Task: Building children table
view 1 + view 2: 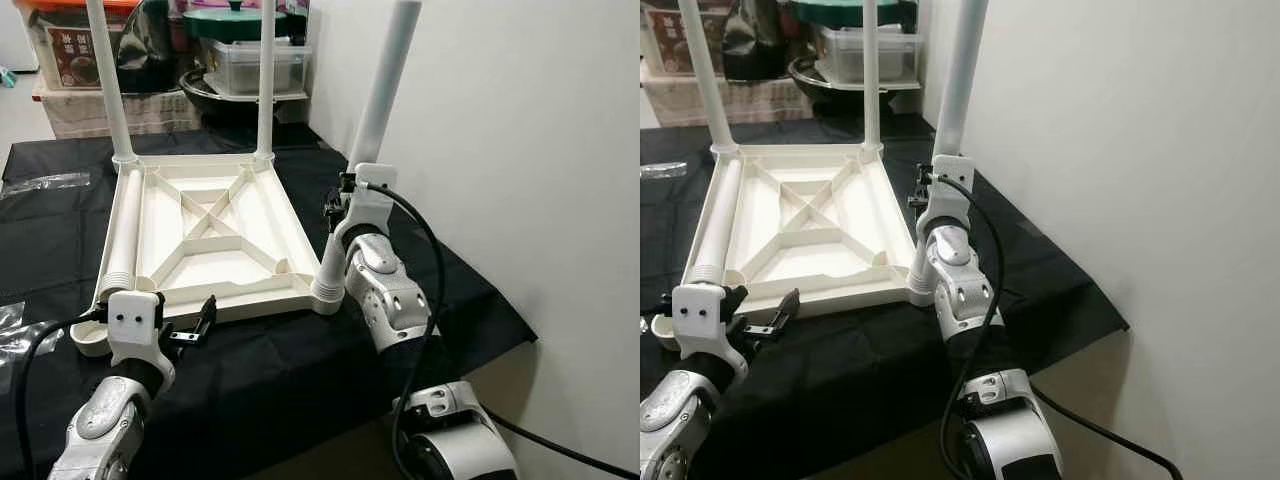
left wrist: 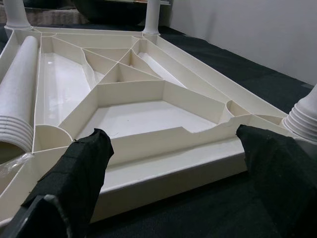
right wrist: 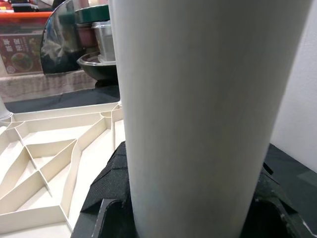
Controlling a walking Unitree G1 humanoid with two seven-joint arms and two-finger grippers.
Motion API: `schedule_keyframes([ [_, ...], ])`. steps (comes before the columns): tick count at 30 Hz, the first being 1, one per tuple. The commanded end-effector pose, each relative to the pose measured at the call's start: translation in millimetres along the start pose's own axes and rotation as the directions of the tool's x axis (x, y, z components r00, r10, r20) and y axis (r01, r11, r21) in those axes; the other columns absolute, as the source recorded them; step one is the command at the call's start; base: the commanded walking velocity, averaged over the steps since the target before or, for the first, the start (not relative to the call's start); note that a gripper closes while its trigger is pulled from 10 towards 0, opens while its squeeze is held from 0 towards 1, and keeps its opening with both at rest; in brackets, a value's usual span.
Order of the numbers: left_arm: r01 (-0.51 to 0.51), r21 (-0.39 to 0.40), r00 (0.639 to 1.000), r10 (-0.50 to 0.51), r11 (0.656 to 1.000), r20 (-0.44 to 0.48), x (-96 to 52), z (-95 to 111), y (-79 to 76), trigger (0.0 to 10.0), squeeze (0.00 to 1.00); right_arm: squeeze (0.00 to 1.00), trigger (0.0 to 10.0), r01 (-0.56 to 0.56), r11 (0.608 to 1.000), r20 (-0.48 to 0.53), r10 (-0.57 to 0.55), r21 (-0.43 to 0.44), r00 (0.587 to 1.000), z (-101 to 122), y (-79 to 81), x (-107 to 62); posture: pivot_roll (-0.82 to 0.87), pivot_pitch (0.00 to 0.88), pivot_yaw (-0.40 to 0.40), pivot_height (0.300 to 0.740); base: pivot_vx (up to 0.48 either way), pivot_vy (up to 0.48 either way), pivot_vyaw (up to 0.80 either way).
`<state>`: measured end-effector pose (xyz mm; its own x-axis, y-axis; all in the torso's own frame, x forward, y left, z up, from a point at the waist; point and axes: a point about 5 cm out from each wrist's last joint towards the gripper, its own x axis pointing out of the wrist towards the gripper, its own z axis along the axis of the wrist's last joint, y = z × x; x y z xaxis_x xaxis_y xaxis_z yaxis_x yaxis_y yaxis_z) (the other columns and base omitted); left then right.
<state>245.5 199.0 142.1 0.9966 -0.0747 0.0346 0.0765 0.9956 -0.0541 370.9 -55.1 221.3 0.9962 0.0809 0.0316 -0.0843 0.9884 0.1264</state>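
Here, right claw [image 1: 338, 203] clamps smooth round leg [image 1: 384, 80] of ribbed plastic tabletop [image 1: 215, 235]; left claw [image 1: 190, 325] wide.

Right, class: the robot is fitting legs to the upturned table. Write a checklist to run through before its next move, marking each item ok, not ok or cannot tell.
1. Tabletop lies upside down on the black cloth: ok.
2. Two far legs, and, stand upright in their corners: ok.
3. Right gripper shut on the near right leg: ok.
4. That leg fully seated in its socket: cannot tell; it leans and threads show at its base.
5. Fourth leg fitted: not ok; it lies inside the tabletop.
6. Left gripper open and free, by the near edge: ok.
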Motion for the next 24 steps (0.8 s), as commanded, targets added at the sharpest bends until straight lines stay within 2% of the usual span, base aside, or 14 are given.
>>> schedule_keyframes([
  [1, 0.009, -0.002, 1.0, -0.009, 1.0, -0.004, 2.1, -2.9, -2.3, 10.0, 0.0, 0.0, 10.0, -0.001, 1.0, -0.118, 0.004, 0.029, 0.993, -30.6, 7.3, -9.0, 0.08, 0.0, -0.122, 0.74, 0.0, 0.0, 0.0],
  [24, 0.01, -0.005, 1.0, -0.01, 1.0, -0.006, 2.7, -4.8, -4.1, 10.0, 0.0, 0.0, 10.0, -0.015, 0.999, -0.109, 0.021, 0.049, 0.994, -17.4, 8.5, -14.2, 0.07, 0.0, -0.126, 0.74, 0.0, 0.0, 0.0],
])
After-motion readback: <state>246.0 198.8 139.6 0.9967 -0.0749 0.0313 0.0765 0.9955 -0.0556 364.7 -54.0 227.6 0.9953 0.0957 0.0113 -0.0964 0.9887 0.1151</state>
